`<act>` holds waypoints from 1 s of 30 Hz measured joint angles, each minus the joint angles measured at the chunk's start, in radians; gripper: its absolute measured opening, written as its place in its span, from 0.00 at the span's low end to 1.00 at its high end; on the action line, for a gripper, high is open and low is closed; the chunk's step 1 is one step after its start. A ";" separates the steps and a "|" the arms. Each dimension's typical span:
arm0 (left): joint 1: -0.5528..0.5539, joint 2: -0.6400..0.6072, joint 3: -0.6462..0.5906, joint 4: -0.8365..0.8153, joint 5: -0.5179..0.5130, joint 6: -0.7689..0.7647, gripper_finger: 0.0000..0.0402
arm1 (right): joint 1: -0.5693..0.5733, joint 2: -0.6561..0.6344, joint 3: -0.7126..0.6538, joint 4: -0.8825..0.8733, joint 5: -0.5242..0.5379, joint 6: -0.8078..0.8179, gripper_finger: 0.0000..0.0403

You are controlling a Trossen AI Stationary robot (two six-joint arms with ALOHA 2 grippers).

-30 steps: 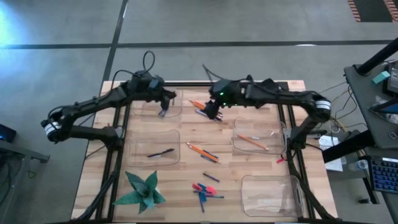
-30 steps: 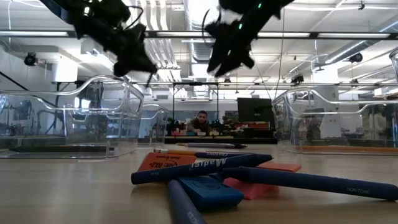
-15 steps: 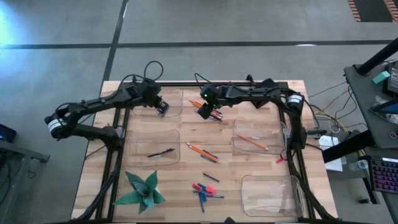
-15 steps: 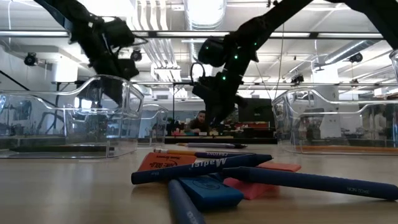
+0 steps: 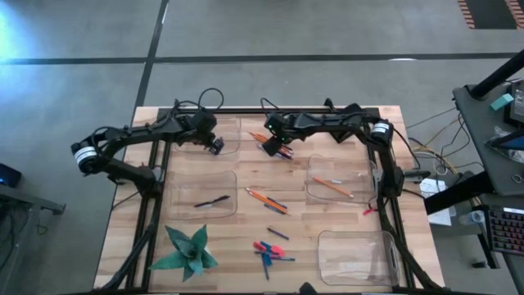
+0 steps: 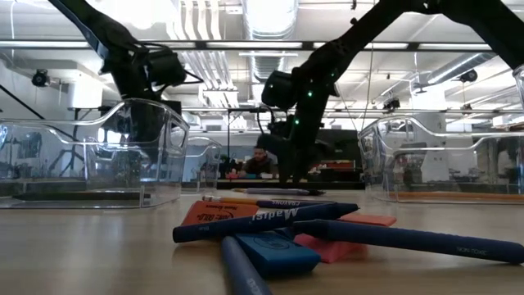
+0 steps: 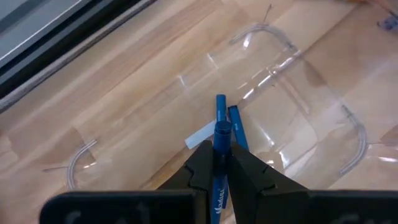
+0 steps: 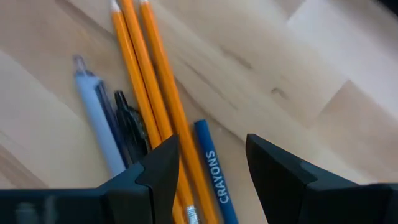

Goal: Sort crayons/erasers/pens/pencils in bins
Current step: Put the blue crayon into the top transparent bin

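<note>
1. The left claw (image 7: 214,163) is clamped on a slim blue crayon (image 7: 220,124), which juts out past its dark fingertips over a clear, round-cornered plastic bin (image 7: 292,87).
2. A second blue crayon (image 7: 236,127) lies flat in that bin, just beside the held one.
3. The right claw (image 8: 211,163) hangs partly open, close above the pale wood-plank table (image 8: 311,50).
4. Between and just ahead of its fingers lie three thin orange pencils (image 8: 146,81) side by side, with a blue stick printed CRAYONS (image 8: 214,168) touching them.
5. A grey pen (image 8: 99,118) and a black pen (image 8: 130,121) lie on the pencils' other side.
</note>
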 joint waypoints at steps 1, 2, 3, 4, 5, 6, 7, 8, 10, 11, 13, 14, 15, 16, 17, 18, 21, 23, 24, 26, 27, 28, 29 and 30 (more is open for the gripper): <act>0.000 0.000 -0.002 -0.001 0.000 0.000 0.04 | 0.000 0.003 0.000 -0.005 -0.001 0.001 0.44; 0.000 0.000 -0.002 -0.003 0.000 0.000 0.04 | 0.000 0.005 0.000 -0.019 0.000 0.001 0.44; 0.000 0.000 -0.003 -0.004 0.000 0.000 0.04 | 0.000 0.006 -0.001 -0.027 0.000 0.001 0.44; 0.000 -0.001 -0.003 -0.004 0.000 0.000 0.05 | 0.000 0.005 -0.001 -0.022 0.001 0.001 0.44; 0.000 -0.002 -0.003 -0.004 0.000 0.001 0.05 | 0.000 0.004 -0.001 -0.015 0.001 0.001 0.44; 0.000 -0.003 -0.002 -0.003 0.000 0.001 0.05 | 0.000 0.002 0.000 -0.014 0.007 0.000 0.44; 0.000 -0.003 -0.001 -0.003 0.000 0.001 0.05 | -0.002 0.002 0.000 -0.016 0.010 0.000 0.44; 0.000 -0.003 -0.001 -0.002 0.000 0.001 0.05 | -0.004 0.002 0.000 -0.017 0.011 0.000 0.44; 0.000 -0.004 -0.003 -0.002 0.000 0.001 0.05 | -0.007 0.003 0.000 -0.017 0.011 0.000 0.44; 0.000 -0.004 -0.004 -0.002 0.000 0.002 0.05 | -0.009 0.003 0.000 -0.017 0.010 0.000 0.44; 0.000 -0.004 -0.006 -0.005 0.000 0.002 0.05 | -0.009 0.003 0.000 -0.017 0.011 -0.001 0.44; 0.000 -0.004 -0.006 -0.005 0.000 0.002 0.05 | -0.009 0.003 0.000 -0.017 0.011 -0.002 0.44; 0.000 -0.004 -0.006 -0.005 0.000 0.002 0.05 | -0.011 0.003 0.000 -0.017 0.011 -0.002 0.44; 0.000 -0.004 -0.006 -0.005 0.000 0.002 0.05 | -0.012 0.003 0.000 -0.017 0.013 -0.002 0.44; 0.000 -0.004 -0.006 -0.005 0.000 0.002 0.05 | -0.013 0.003 0.000 -0.016 0.023 -0.002 0.44; 0.000 -0.004 -0.006 -0.005 0.001 0.002 0.05 | -0.014 0.003 0.000 -0.017 0.039 -0.002 0.44; 0.000 -0.004 -0.006 -0.008 0.001 0.002 0.05 | -0.018 0.006 0.000 -0.017 0.052 -0.002 0.44; 0.000 -0.004 -0.006 -0.016 0.001 0.002 0.05 | -0.019 0.008 0.000 -0.020 0.052 -0.002 0.44; 0.000 -0.004 -0.006 -0.019 0.005 0.005 0.05 | -0.019 0.008 -0.001 -0.023 0.051 -0.002 0.44; 0.000 -0.004 -0.006 -0.029 0.026 0.025 0.05 | -0.019 0.008 -0.001 -0.029 0.028 -0.003 0.44; 0.000 -0.005 -0.006 -0.038 0.034 0.038 0.05 | -0.018 0.008 -0.001 -0.038 0.026 -0.004 0.44; 0.000 -0.005 -0.007 -0.048 0.038 0.051 0.05 | -0.018 0.008 -0.001 -0.050 0.027 -0.008 0.44; 0.000 -0.005 -0.007 -0.052 0.039 0.056 0.05 | -0.018 0.008 -0.001 -0.056 0.027 -0.012 0.44; 0.000 -0.005 -0.007 -0.053 0.038 0.058 0.05 | -0.018 0.008 -0.002 -0.057 0.029 -0.013 0.44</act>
